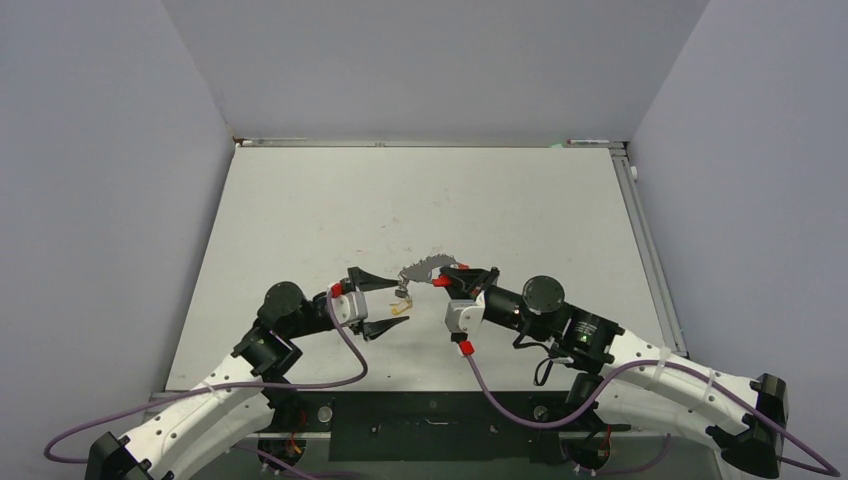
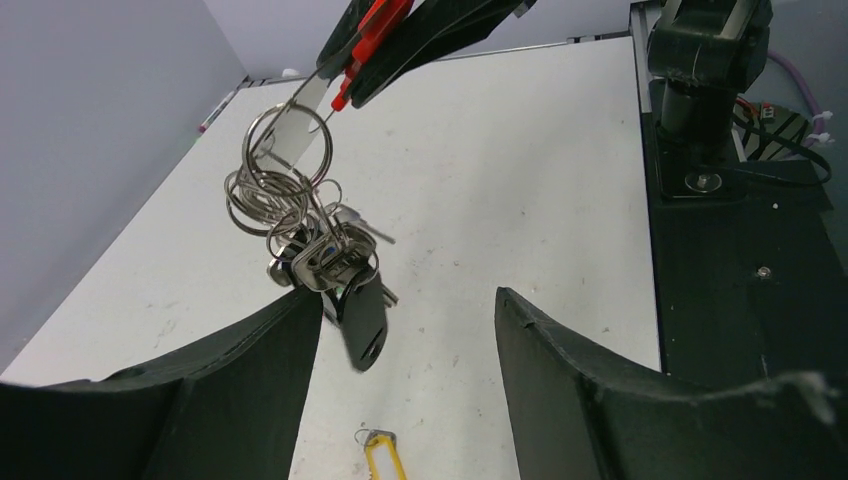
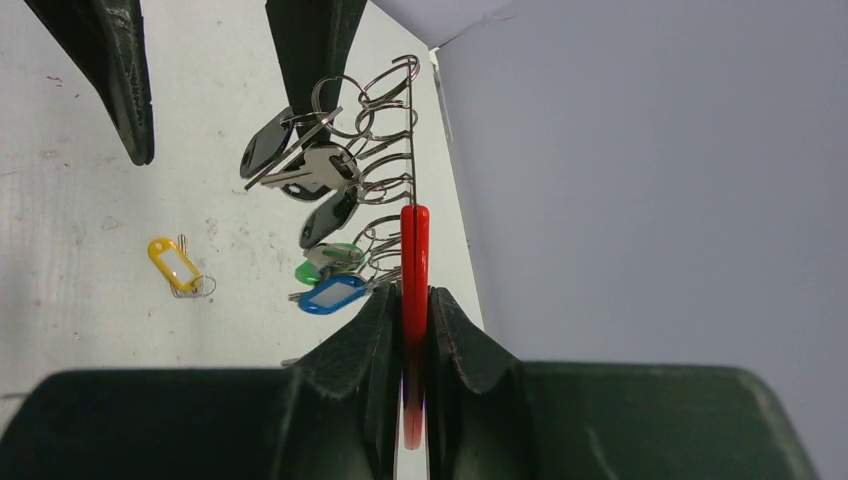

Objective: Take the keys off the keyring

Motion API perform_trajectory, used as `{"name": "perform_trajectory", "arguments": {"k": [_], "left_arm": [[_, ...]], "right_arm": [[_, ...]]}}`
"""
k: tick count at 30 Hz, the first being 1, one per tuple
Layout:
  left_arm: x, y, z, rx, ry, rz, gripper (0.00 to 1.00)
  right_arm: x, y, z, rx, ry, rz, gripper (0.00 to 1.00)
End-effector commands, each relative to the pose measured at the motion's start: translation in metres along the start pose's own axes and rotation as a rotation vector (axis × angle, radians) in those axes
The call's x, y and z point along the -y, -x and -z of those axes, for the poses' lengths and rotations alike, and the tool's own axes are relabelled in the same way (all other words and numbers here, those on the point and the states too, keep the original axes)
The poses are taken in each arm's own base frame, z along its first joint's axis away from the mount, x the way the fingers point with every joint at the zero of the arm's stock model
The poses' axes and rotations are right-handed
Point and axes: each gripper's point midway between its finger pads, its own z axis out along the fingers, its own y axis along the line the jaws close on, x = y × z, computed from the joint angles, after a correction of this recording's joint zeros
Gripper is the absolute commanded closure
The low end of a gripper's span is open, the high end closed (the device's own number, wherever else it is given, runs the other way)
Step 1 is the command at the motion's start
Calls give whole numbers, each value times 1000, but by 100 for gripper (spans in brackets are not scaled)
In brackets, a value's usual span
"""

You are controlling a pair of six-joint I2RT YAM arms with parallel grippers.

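My right gripper (image 3: pixel 415 298) is shut on the red end (image 3: pixel 415 250) of the keyring and holds it above the table. The keyring's grey strip (image 1: pixel 424 267) reaches left towards my left gripper. Several keys (image 2: pixel 322 262) hang from it on wire rings, among them a black-headed one (image 2: pixel 362 322), a blue tag (image 3: pixel 335 293) and a green tag (image 3: pixel 315 269). My left gripper (image 2: pixel 405 297) is open, its left finger (image 2: pixel 240 375) beside the hanging bunch. A yellow tag (image 2: pixel 384 457) with a small ring lies loose on the table below. In the top view the left gripper (image 1: pixel 399 302) faces the right gripper (image 1: pixel 457 281).
The white table (image 1: pixel 420 200) has grey walls on three sides. A raised rail (image 1: pixel 650 250) runs along the table's right edge. The right arm's black base (image 2: pixel 705 90) stands at the near edge.
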Motion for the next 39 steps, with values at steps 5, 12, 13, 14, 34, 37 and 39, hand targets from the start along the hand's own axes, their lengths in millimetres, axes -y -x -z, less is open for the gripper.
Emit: {"name": "perform_trajectory", "arguments": {"k": [5,12,13,14,34,37,39], "left_arm": [[6,28,-7,95,-39,-19,48],[10,25,-11,97,-55,41,60],[10,24,-13,98,-55,50,60],[10,25,-14,103,-55,58,59],[-23,16,-13,79,187,349,48],[-23,17,-13,83,191,351,53],[-23,17,-12,79,196,361,58]], "right_arm": [[35,32,0,84,-90,20,95],[37,34,-1,91,-96,9,95],[37,35,-1,93,-96,8,95],[37,35,-1,96,-97,6,95],[40,33,-1,84,-122,-20,95],[41,32,0,81,-129,-26,95],[41,31,0,77,-133,-30,95]]}}
